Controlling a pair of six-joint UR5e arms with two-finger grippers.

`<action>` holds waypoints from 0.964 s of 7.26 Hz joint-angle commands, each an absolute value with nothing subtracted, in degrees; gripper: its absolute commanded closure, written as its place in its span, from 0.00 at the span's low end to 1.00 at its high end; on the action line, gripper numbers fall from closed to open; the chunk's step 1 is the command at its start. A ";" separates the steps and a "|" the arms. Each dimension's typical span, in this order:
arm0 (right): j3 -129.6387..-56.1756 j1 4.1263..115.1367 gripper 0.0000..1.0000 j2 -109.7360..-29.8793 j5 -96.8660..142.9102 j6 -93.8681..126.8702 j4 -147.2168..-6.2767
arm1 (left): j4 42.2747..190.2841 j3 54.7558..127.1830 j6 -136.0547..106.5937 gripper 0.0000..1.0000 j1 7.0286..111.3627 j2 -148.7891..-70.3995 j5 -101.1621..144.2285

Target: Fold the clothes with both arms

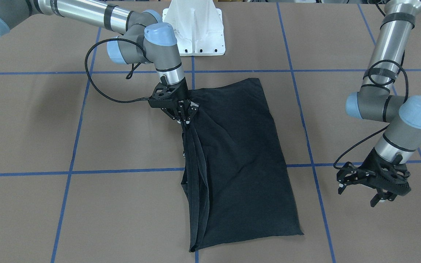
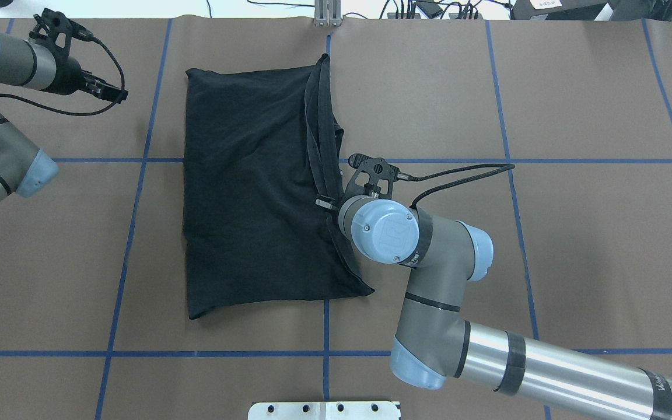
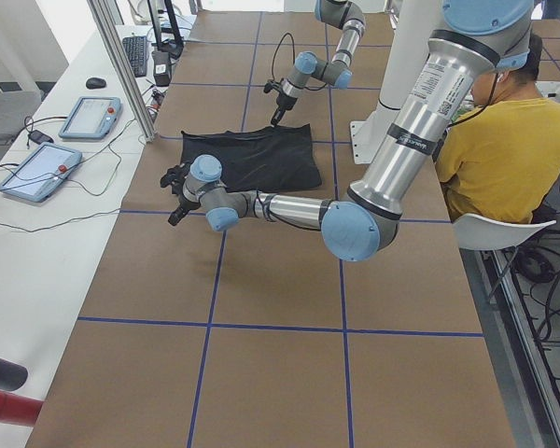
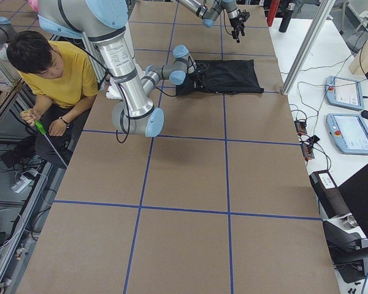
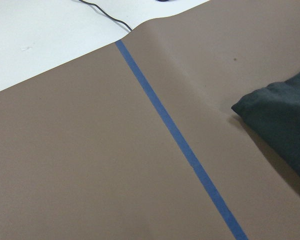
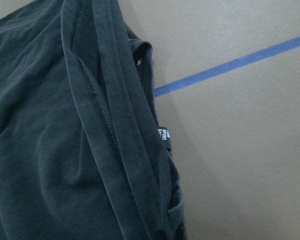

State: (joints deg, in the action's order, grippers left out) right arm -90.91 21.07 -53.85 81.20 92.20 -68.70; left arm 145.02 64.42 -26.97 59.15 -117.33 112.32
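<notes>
Right gripper (image 1: pixel 186 123), left gripper (image 1: pixel 358 193), one T-shirt (image 1: pixel 239 157)

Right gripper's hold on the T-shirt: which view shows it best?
Exterior front-facing: the right gripper pinches the black T-shirt at its bunched edge. Overhead hides the jaws under the wrist; right wrist shows only folds; side views too small.

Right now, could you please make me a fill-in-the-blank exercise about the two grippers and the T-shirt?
1. The right gripper is ____ on the edge of the black T-shirt.
2. The left gripper is ____ and holds nothing.
3. The table is marked with lines of ____ tape.
Missing words: shut; open; blue.
</notes>
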 commanded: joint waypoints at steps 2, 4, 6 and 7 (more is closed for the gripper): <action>-92.02 20.83 0.01 -54.32 81.12 92.11 -69.96 | 145.02 64.42 -27.16 0.00 59.15 -117.33 112.32; -92.02 24.68 0.00 -52.66 84.27 88.89 -73.44 | 145.02 64.51 -27.16 0.00 59.15 -117.33 112.32; -89.06 27.85 0.00 -46.44 84.90 85.96 -79.95 | 145.02 64.51 -27.25 0.00 59.15 -117.33 112.32; -82.25 28.82 0.00 -41.19 84.90 85.96 -79.98 | 145.02 64.51 -27.25 0.00 58.98 -117.33 112.32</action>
State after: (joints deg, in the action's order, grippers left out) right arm -88.22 27.34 -46.58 84.74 86.56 -78.56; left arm 145.02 64.51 -27.24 59.10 -117.33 112.32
